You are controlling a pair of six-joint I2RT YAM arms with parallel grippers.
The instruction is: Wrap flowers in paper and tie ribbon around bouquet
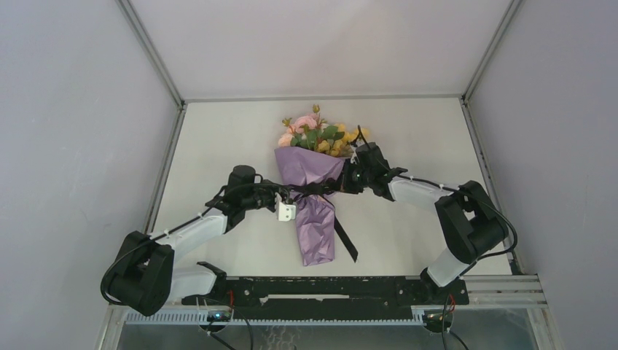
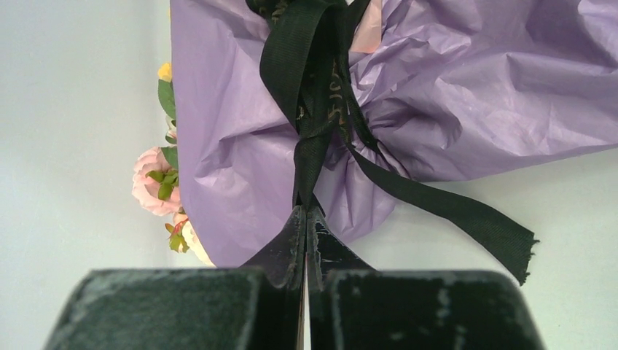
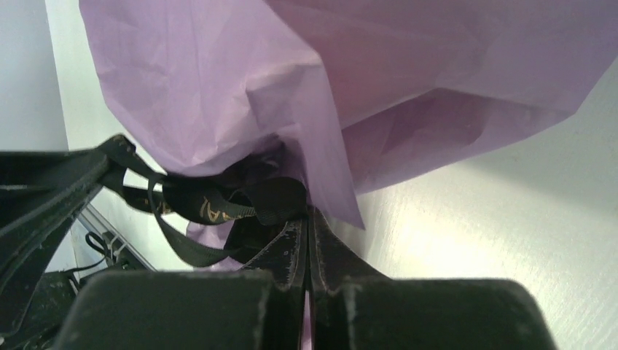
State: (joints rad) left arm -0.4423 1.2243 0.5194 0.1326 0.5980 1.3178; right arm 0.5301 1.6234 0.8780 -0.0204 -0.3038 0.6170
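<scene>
Setting: a pale table (image 1: 408, 131) inside a plain enclosure of grey-white walls (image 1: 65, 109), with both arms reaching in toward its middle.
Bouquet (image 1: 310, 171): lies flat near the middle of the table, wide end toward the far edge and narrow end toward the arms' bases.
Flowers (image 1: 317, 135): pink and yellow heads with green leaves stick out of the wide far end.
Paper (image 1: 315, 233): lilac, rolled round the stems as a cone, pinched in at the waist and crumpled below it.
Ribbon (image 2: 306, 146): a dark band with faint lettering, gathered at the waist into what looks like a knot. One loose frayed tail lies on the table beside the bouquet's lower half.
Left hand (image 2: 304, 219): jaws fully closed, pinching a strand that runs straight from the knot to its tips, just left of the waist.
Right hand (image 3: 307, 219): jaws closed at the ribbon bunch on the waist's right side. A fold of ribbon seems caught between them. A paper flap hangs just beside, and I cannot tell whether it is nipped too.
Step in hand: wrapping looks done; this is the tying, probably cinching the knot.
Next move calls for: an even outward pull by both hands, low along the table, firm enough to seat the knot without dragging the bouquet or tearing paper.
</scene>
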